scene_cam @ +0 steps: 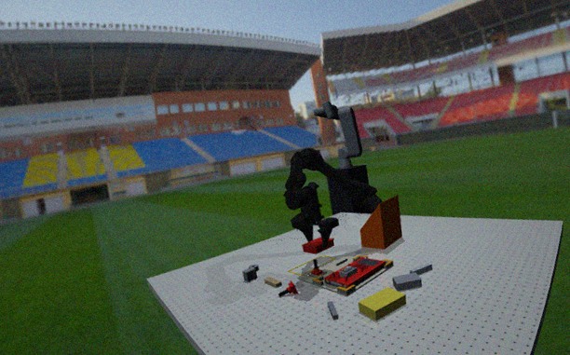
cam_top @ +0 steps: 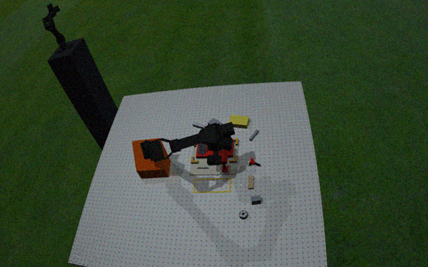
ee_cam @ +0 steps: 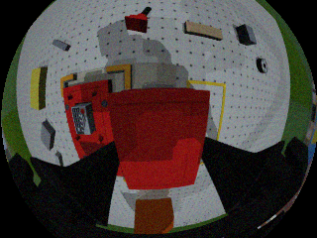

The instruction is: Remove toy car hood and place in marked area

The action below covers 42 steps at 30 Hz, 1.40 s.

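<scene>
My gripper (scene_cam: 318,241) (ee_cam: 158,143) is shut on the red hood (scene_cam: 317,246) (ee_cam: 160,124) and holds it well above the table, off the car. The red toy car (cam_top: 207,153) (scene_cam: 370,267) (ee_cam: 91,96) sits between yellow corner brackets, with a grey engine block (scene_cam: 348,271) (ee_cam: 82,119) exposed. The marked area (cam_top: 211,192) (scene_cam: 301,265) (ee_cam: 224,96) is a thin yellow outline beside the car's pale base. In the wrist view the hood hides the outline's left part. In the top view the arm mostly hides the hood.
A red piece with a black stem (scene_cam: 315,269) stands between car and outline. An orange block (cam_top: 142,168) (scene_cam: 390,224) (ee_cam: 154,215) is near the arm's base. A yellow block (cam_top: 239,121) (scene_cam: 382,303), tan block (cam_top: 251,181), dark block (cam_top: 256,199) and ring (cam_top: 243,214) lie around.
</scene>
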{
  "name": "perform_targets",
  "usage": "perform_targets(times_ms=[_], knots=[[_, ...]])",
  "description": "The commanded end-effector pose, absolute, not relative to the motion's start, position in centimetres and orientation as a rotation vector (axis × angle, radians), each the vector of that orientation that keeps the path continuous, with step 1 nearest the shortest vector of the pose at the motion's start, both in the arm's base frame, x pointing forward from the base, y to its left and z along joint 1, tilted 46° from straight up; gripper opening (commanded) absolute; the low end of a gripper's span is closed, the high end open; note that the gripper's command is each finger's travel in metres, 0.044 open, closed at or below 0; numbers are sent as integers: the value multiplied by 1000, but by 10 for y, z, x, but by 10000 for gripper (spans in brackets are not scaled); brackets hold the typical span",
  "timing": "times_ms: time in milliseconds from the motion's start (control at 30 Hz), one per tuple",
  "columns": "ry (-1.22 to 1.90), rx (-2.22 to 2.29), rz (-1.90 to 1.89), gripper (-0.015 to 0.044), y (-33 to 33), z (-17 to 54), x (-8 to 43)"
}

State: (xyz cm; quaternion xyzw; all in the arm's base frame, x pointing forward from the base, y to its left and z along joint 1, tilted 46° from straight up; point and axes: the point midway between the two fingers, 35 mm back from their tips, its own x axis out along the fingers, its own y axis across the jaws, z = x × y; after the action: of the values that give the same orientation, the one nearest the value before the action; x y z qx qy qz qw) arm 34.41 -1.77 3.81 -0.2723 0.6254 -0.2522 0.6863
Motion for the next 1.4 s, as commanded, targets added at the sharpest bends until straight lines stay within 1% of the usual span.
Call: perform_targets(times_ms=[0, 533, 1367], knots=[[1394, -614, -569, 0, -31, 52, 338], [1384, -616, -596, 0, -87, 103, 305], [1384, -614, -595, 0, -100, 89, 308]])
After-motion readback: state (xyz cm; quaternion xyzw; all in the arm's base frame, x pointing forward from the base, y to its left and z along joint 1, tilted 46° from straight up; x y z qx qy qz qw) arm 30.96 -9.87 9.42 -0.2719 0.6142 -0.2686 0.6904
